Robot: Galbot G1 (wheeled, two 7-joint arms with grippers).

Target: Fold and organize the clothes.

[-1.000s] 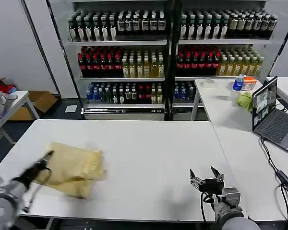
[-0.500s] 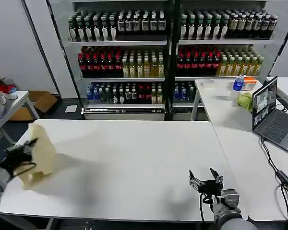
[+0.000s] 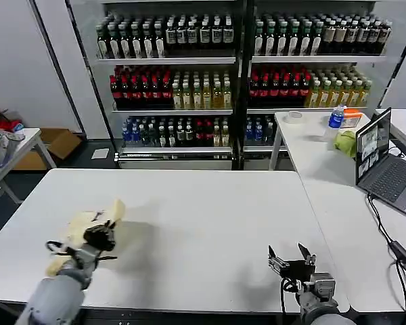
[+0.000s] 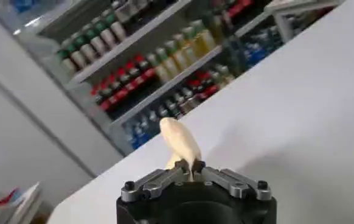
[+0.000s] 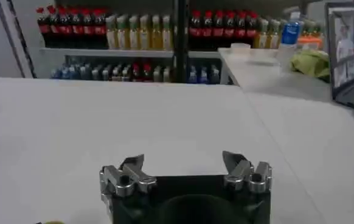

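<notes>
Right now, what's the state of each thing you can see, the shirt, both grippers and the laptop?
T-shirt: pinched by the left gripper, partly resting on the table.
Left gripper: shut on the T-shirt.
Right gripper: open, empty, low over the table's near edge.
Laptop: lid open, screen lit.

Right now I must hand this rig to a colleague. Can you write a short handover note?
Left gripper: shut on the T-shirt, at the white table's near-left part.
Right gripper: open, empty, low over the table's near-right edge, idle.
T-shirt: trailing from the left gripper, one tip sticking up past the fingers.
Done: shirt gripped.
Left: set it down in a neat fold, then release.
</notes>
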